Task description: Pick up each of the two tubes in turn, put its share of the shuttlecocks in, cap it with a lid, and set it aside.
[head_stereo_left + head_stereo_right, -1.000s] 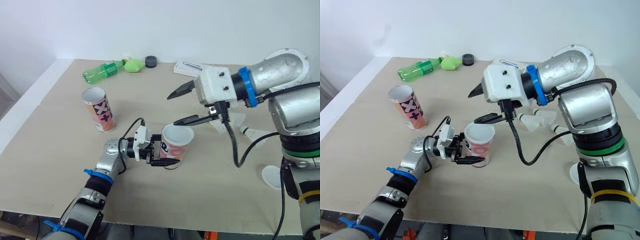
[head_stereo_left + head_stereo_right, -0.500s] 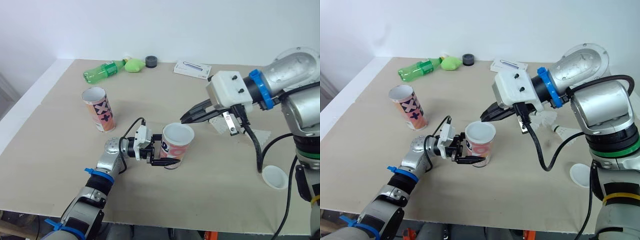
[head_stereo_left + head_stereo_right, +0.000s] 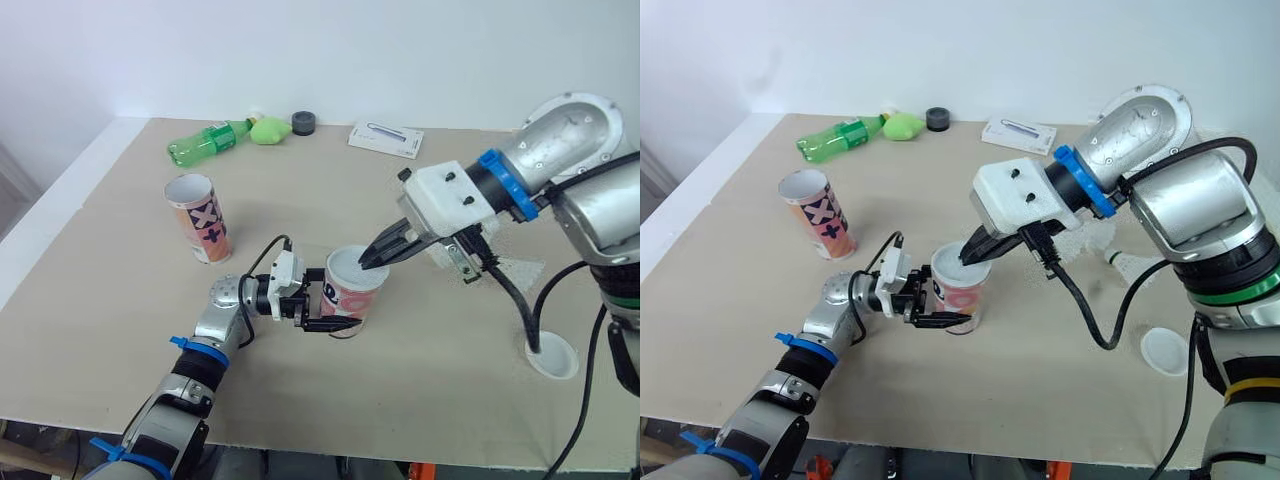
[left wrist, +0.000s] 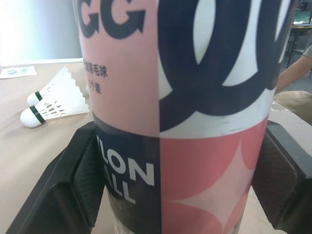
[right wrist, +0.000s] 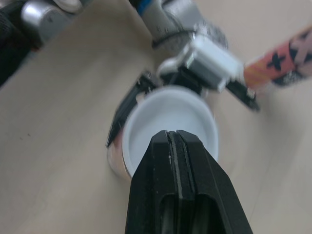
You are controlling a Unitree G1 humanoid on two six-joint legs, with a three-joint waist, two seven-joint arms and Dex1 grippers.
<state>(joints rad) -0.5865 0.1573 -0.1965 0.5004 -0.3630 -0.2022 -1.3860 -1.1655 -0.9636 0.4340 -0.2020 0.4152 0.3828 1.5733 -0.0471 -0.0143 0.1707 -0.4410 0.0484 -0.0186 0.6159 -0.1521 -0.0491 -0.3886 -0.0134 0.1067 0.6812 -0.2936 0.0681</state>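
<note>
Pink tube (image 3: 352,292) stood upright on the table (image 3: 110,310), near the middle, mouth covered by a white lid. Left gripper (image 3: 335,308) was clamped on its lower half, one black finger on each side of the wall; the left wrist view showed both fingers (image 4: 73,180) against the printed label. The lid hid the inside of this tube in the right wrist view; could not tell whether anything lay in it.

Right gripper (image 3: 368,260) was pointed down at the tube's mouth, tips over the middle. Its two fingers were pressed flat together, only a thin seam between them, nothing seen pinched.

Second tube (image 3: 201,220), orange and white with dark crosses, stood upright well to the robot's left of the first, uncapped, no gripper on it. Contents could not be made out.

Two shuttlecocks (image 4: 53,108) lay side by side on the table beyond the pink tube, out of either container. One white lid (image 3: 1166,351) lay flat near the table's right front edge, apart from both tubes.

At the far edge: green bottle (image 3: 206,143) on its side, a green lump (image 3: 268,130) just beside its neck, a small dark ring (image 3: 303,123), a white flat pack (image 3: 385,139)
</note>
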